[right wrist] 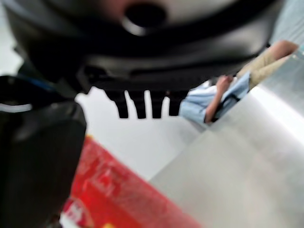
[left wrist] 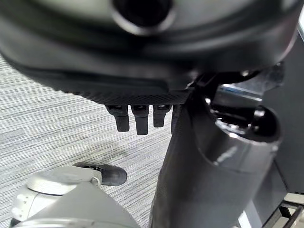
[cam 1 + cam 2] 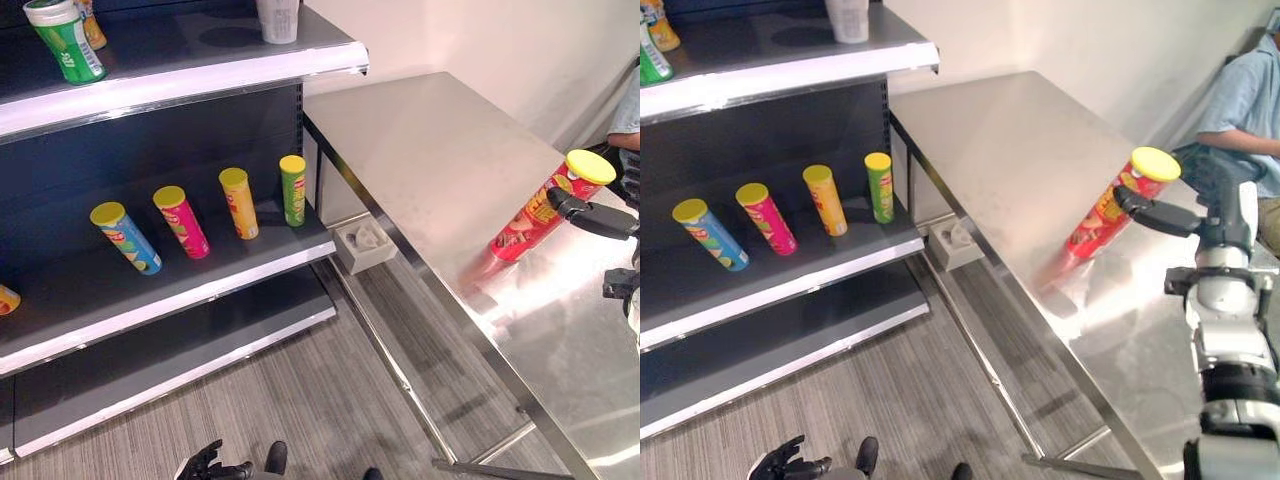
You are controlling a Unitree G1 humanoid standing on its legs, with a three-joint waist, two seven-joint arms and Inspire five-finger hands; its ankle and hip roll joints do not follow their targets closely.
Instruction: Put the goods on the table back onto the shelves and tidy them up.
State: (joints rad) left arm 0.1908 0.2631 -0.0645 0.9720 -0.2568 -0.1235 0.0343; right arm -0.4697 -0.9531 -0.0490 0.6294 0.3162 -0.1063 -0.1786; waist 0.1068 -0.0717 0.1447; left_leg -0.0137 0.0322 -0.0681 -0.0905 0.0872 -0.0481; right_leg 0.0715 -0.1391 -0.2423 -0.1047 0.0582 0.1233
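Observation:
A red tube can with a yellow lid [image 3: 537, 218] stands on the steel table [image 3: 430, 150] near its right side. My right hand [image 3: 1162, 216] reaches in from the right at the level of the can's top; its thumb tip touches the can just under the lid, and its fingers are straight. In the right wrist view the red can [image 1: 123, 194] lies beside the thumb [image 1: 38, 156]. My left hand [image 3: 205, 462] hangs low over the floor, fingers relaxed and holding nothing.
The middle shelf [image 3: 200, 290] holds a blue can [image 3: 125, 238], a pink can [image 3: 181, 222], a yellow can [image 3: 238, 203] and a green can [image 3: 292, 190]. A green can [image 3: 65, 38] and a white cup [image 3: 278, 20] stand on the top shelf. A person [image 3: 1245, 100] sits behind the table.

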